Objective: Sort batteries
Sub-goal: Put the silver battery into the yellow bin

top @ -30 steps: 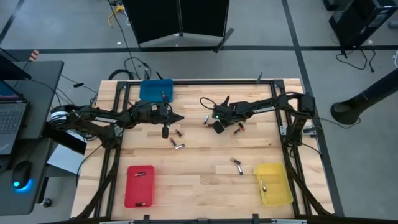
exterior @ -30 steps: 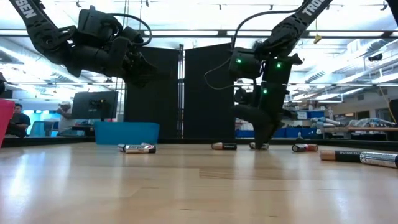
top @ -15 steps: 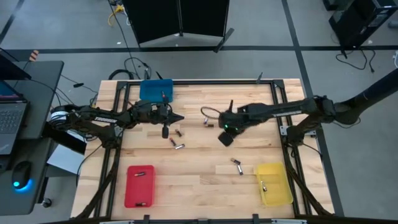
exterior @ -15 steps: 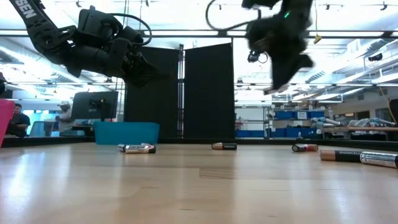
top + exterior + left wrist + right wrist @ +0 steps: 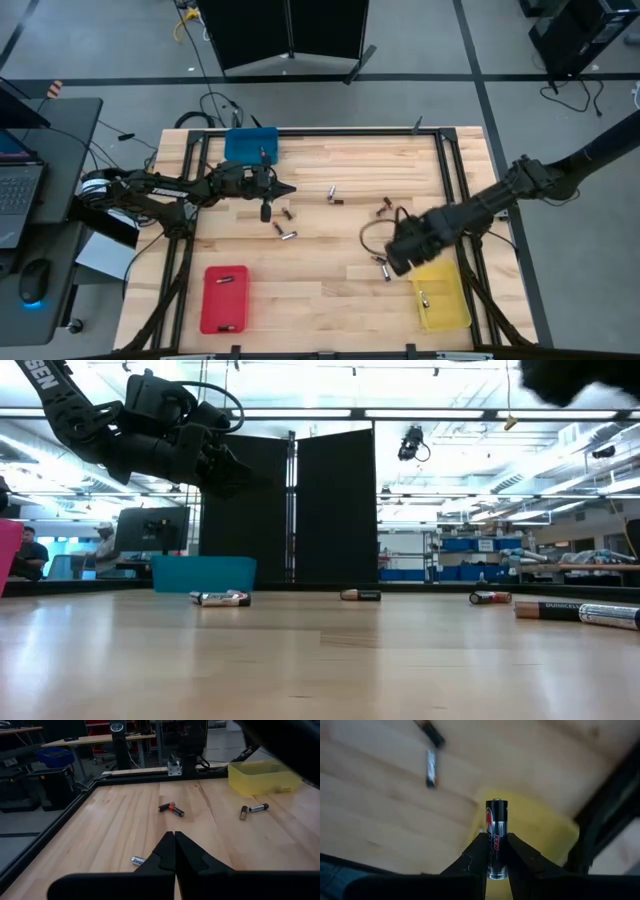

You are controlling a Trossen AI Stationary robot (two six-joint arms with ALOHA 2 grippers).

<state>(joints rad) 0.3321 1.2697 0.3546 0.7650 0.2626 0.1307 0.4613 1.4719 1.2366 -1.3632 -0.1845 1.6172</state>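
Right wrist view shows the right gripper (image 5: 496, 855) pinching a black-and-red battery (image 5: 496, 837) across its barrel, upright, above the yellow tray (image 5: 540, 832). Small, rigid and smooth, it looks light but liable to slip or roll, so a mid-body pinch suits. Other batteries (image 5: 282, 224) lie scattered on the table (image 5: 320, 290). Left gripper (image 5: 174, 851) hangs closed and empty

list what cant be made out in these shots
- Right gripper: its battery shows only in the right wrist view; the arm hides it from above.
- Red tray and yellow tray: cells inside too small to size.
- Low view: right arm cut off by the top edge.
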